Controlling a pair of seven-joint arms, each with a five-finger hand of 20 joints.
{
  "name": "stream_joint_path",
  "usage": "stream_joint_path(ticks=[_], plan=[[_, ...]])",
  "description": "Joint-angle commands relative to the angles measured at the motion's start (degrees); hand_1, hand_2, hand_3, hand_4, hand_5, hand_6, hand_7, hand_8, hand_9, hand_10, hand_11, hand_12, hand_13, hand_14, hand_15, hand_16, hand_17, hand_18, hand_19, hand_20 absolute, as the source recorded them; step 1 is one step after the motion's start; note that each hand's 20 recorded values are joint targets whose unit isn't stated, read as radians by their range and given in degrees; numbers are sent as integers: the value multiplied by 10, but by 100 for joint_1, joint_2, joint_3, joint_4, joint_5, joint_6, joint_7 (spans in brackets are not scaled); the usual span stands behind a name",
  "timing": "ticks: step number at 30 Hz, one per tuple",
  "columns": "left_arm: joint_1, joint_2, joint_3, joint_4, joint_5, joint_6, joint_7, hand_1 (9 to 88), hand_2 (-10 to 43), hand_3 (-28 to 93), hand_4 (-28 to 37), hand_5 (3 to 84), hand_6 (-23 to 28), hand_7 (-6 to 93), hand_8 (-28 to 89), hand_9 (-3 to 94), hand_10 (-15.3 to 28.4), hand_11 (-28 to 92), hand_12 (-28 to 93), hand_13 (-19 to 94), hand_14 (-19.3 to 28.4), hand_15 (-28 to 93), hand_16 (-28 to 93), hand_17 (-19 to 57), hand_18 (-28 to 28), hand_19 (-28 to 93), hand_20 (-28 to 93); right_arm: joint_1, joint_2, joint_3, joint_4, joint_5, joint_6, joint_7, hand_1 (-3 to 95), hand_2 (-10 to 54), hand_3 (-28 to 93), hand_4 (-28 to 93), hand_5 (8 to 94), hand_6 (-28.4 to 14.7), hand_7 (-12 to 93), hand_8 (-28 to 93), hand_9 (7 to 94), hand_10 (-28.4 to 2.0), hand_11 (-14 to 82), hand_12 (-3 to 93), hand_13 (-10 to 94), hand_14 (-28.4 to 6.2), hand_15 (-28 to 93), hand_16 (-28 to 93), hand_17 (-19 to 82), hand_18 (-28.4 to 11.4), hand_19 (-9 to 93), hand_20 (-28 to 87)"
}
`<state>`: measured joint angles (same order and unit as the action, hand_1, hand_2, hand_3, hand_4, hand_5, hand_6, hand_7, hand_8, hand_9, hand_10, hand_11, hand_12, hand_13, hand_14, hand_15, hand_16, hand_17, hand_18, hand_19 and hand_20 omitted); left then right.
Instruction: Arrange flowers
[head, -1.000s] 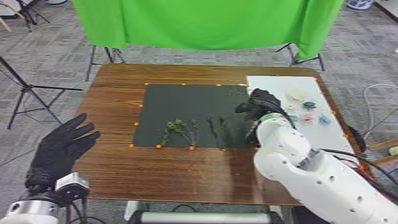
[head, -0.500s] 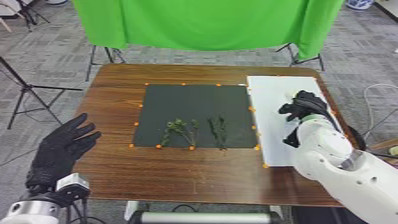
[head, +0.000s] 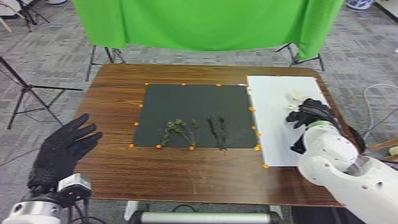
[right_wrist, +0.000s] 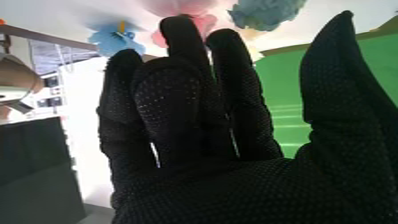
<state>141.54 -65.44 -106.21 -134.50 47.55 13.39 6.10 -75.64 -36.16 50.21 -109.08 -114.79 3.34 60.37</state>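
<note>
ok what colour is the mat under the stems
The mat is dark grey, clearest in the head view.

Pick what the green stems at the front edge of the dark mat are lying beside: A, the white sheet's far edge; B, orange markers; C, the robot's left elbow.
B: the stems lie by orange markers along the dark mat's near edge.

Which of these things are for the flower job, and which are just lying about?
For the job:
- leafy green stems
- pale cream flower head
- pink flower
- light-blue flower
- dark square mat
- white rectangular board

Seemingly not:
- bright green hanging cloth
- black metal tripod
</note>
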Motion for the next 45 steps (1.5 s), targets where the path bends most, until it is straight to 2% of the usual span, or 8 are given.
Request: stream_joint_path(ticks=[1, 14, 15, 20, 28, 33, 36, 45], plan=[[15, -44, 20, 8, -15, -7, -46, 235, 52, 823, -210, 369, 101, 141, -99, 330, 194, 240, 86, 247, 264, 457, -90, -92, 245, 600, -80, 29, -109, 60, -109, -252, -144, 7, 275, -50, 857, -242, 592, -69, 164, -122, 685, -191, 242, 145, 762, -92, 812, 105, 343, -244, 932, 118], [-107, -47, 10, 56, 15, -108, -181, 235, 51, 825, -210, 369, 101, 140, -99, 331, 194, 238, 86, 247, 264, 458, -90, -92, 245, 600, -80, 202, -285, -239, 194, 91, -350, 109, 280, -50, 850, -242, 560, -59, 159, -123, 707, -187, 271, 149, 775, -93, 837, 110, 351, -249, 932, 157], [-82, -38, 19, 50, 12, -88, -124, 235, 51, 824, -210, 369, 101, 141, -99, 330, 194, 238, 86, 247, 264, 458, -90, -92, 245, 600, -80, 274, -289, -320, 233, 117, -341, 105, 280, -50, 851, -241, 558, -58, 160, -123, 707, -187, 272, 148, 775, -93, 837, 111, 351, -249, 932, 157], [-129, -108, 46, 44, 20, -106, -178, 235, 51, 824, -211, 369, 102, 140, -99, 331, 193, 239, 87, 247, 264, 457, -90, -92, 244, 600, -80, 206, -361, -275, 322, 205, -394, 171, 286, -56, 855, -242, 550, -51, 162, -125, 707, -187, 272, 148, 772, -95, 833, 112, 350, -249, 932, 155], [-65, -147, 24, 22, -18, -18, -92, 235, 51, 824, -211, 369, 102, 141, -99, 331, 194, 240, 86, 247, 264, 457, -90, -92, 244, 599, -80, 472, -324, -850, 450, -9, 177, 25, 384, -89, 862, -267, 653, -22, 197, -135, 772, -144, 281, 152, 790, -82, 814, 110, 362, -238, 932, 141], [-80, -152, 19, 29, -16, -53, -109, 235, 51, 825, -211, 369, 101, 141, -99, 331, 194, 239, 86, 247, 264, 458, -90, -92, 244, 600, -80, 614, -290, -1092, 440, -233, 576, 24, 480, -95, 789, -282, 757, -2, 227, -9, 879, -93, 201, 258, 828, -60, 794, 132, 399, -225, 932, 193], [-51, -140, 11, 25, -26, -43, -73, 235, 51, 825, -211, 369, 101, 140, -99, 331, 194, 239, 86, 247, 264, 459, -90, -92, 244, 600, -80, 699, -282, -1176, 406, -330, 726, 16, 514, -95, 788, -283, 827, 6, 221, 22, 927, -84, 208, 273, 854, -49, 780, 141, 417, -221, 932, 211], [88, -138, -111, -15, -46, -6, 0, 234, 52, 824, -210, 368, 101, 141, -99, 331, 194, 239, 86, 247, 263, 457, -91, -92, 244, 599, -79, 1043, -411, -1327, 198, -499, 945, -87, 538, -95, 798, -283, 857, -8, 209, 37, 937, -81, 237, 280, 874, -37, 768, 149, 432, -221, 932, 227]])
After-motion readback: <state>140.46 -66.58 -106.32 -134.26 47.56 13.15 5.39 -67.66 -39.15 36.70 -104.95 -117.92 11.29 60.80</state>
